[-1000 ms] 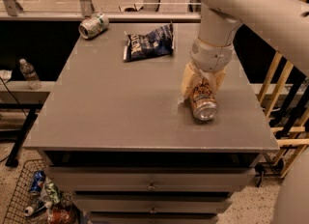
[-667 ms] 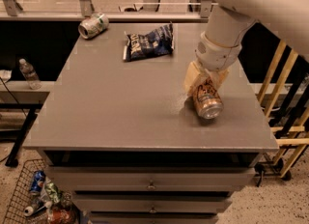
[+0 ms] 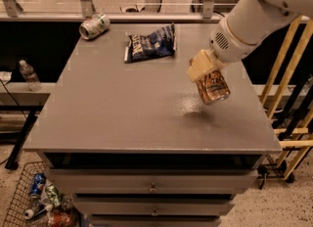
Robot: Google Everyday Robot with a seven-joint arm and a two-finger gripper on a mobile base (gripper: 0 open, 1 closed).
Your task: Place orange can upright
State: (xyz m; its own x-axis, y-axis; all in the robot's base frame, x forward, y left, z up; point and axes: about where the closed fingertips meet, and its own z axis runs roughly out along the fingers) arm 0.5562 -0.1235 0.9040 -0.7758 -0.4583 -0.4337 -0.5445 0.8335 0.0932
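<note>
The orange can (image 3: 213, 87) is a shiny copper-orange drink can. It hangs tilted in the air above the right part of the grey table (image 3: 117, 108), its lower end pointing down and to the right, with its shadow on the tabletop below. My gripper (image 3: 204, 68) is shut on the can's upper part, its tan fingers (image 3: 199, 64) wrapped around it. The white arm (image 3: 254, 15) comes in from the upper right.
A white and green can (image 3: 94, 26) lies on its side at the table's far left corner. A dark blue chip bag (image 3: 149, 46) lies at the back middle. Wooden racks stand to the right of the table. A wire basket of bottles (image 3: 39, 201) sits on the floor at lower left.
The gripper has lifted the orange can off the tabletop and turned it; the can now hangs tilted in the air.
</note>
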